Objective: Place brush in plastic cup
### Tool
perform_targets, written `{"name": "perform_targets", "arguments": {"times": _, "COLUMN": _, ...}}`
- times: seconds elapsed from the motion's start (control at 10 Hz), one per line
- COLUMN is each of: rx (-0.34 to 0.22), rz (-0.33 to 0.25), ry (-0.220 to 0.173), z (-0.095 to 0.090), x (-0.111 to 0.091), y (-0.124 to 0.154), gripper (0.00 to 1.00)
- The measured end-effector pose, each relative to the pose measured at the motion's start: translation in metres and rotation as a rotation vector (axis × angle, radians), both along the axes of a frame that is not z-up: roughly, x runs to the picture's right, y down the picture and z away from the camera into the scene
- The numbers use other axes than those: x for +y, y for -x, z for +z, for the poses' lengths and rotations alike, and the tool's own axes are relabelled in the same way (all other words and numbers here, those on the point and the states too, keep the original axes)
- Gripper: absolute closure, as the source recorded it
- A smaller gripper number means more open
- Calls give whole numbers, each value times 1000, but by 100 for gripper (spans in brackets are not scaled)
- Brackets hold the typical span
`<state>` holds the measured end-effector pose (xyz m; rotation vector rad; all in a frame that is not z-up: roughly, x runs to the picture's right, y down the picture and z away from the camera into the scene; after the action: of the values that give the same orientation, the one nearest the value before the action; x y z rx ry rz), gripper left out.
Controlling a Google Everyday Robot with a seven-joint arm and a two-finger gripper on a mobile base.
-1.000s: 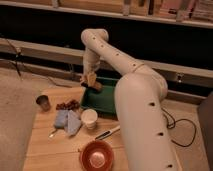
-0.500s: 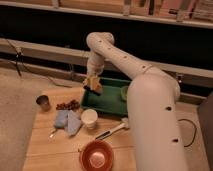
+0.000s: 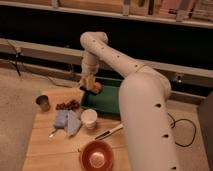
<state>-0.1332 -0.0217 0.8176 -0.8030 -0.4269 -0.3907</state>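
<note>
My gripper (image 3: 89, 83) hangs from the arm over the left end of the green bin (image 3: 111, 100), at the back of the wooden table. It is shut on the brush (image 3: 88, 81), a small tan block held in the air. A small orange thing (image 3: 98, 87) shows just right of the gripper. The plastic cup (image 3: 43, 102), dark grey and shiny, stands upright at the table's left edge, well to the left of and below the gripper.
A white cup (image 3: 89, 118) stands mid-table beside a blue cloth (image 3: 67, 122). Dark red bits (image 3: 68, 105) lie between the grey cup and the bin. A black-handled utensil (image 3: 109, 132) and an orange-red bowl (image 3: 96, 156) lie nearer. My big arm (image 3: 147, 115) fills the right side.
The gripper with the brush has come down a little over the bin's left end. The near part of the arm has swung right. The things on the table have not moved.
</note>
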Motion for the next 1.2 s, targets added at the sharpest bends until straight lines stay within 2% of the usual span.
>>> {"name": "perform_targets", "arguments": {"times": 0.6, "rx": -96, "rz": -136, "ry": 27, "z": 17, "x": -1, "y": 56, "gripper": 95}}
{"name": "perform_targets", "arguments": {"times": 1.2, "rx": -93, "rz": -136, "ry": 26, "z": 18, "x": -3, "y": 54, "gripper": 95}}
